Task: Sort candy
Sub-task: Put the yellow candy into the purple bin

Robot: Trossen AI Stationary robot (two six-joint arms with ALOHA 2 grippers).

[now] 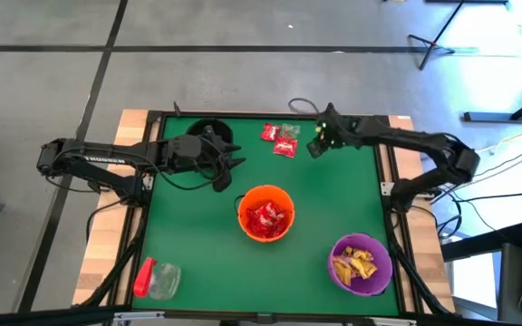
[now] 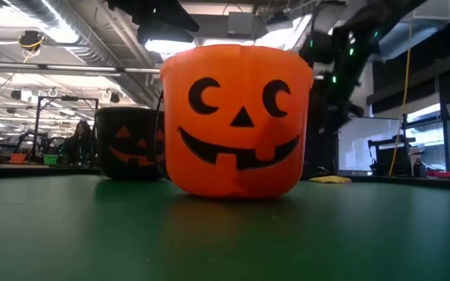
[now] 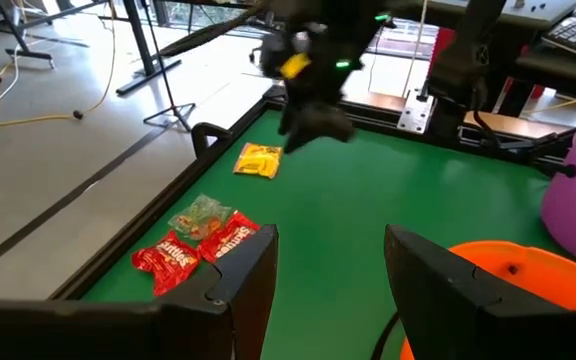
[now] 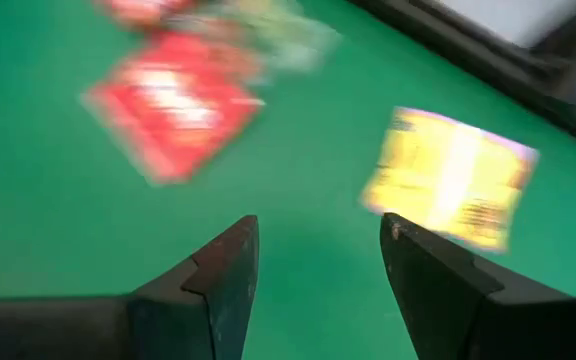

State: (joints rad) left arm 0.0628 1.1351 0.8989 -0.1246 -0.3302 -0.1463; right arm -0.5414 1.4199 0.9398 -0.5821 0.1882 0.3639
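candy is sorted by colour into buckets, so the right gripper [image 4: 318,265] is held open over a yellow packet [image 4: 453,178], left gripper [image 3: 330,268] open nearby.

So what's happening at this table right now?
A two-armed robot is sorting candy by colour. The orange bucket holds red packets, the purple bucket yellow ones. A few red and greenish packets lie loose near the table's far edge, with one yellow packet beside them. The right gripper hangs open just above the yellow packet, holding nothing. The left gripper waits open near the black bucket, also empty.
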